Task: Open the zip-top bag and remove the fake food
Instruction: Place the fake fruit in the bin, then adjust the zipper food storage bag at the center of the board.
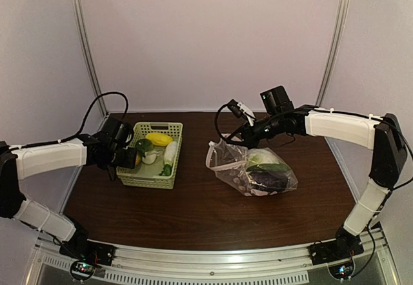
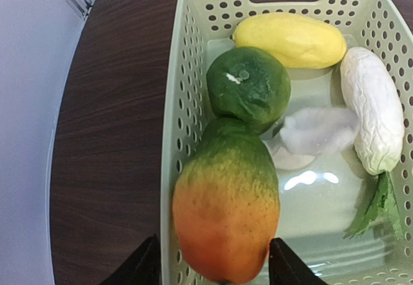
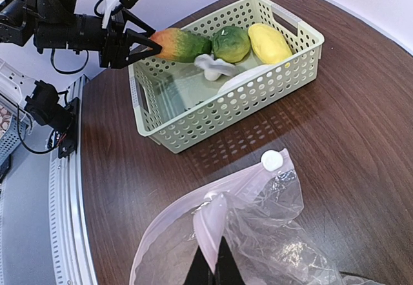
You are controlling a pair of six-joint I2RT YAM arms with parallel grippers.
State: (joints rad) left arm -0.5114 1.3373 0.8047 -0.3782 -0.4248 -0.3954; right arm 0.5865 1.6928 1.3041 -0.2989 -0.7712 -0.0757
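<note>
The zip-top bag (image 1: 251, 169) lies mid-table, its mouth gaping toward the basket. My right gripper (image 3: 211, 262) is shut on the bag's pale zip strip (image 3: 222, 220) and holds that edge up. Inside the bag I see fake food: a whitish-green piece (image 1: 261, 158) and a dark purple eggplant (image 1: 268, 180). My left gripper (image 2: 213, 260) hovers over the basket's left wall with an orange-and-green mango (image 2: 226, 214) between its fingers. The jaws stand wider than the mango, with a gap on the left side. Resting in the basket are a yellow piece (image 2: 290, 39), a green round fruit (image 2: 248, 86) and a white gourd (image 2: 373, 108).
The pale green lattice basket (image 1: 151, 180) stands at the left of the dark wooden table (image 1: 193, 220). A white lumpy piece (image 2: 319, 130) lies on its floor. A round white zip slider (image 3: 271, 160) sits at the bag's corner. Metal frame posts and white walls enclose the table.
</note>
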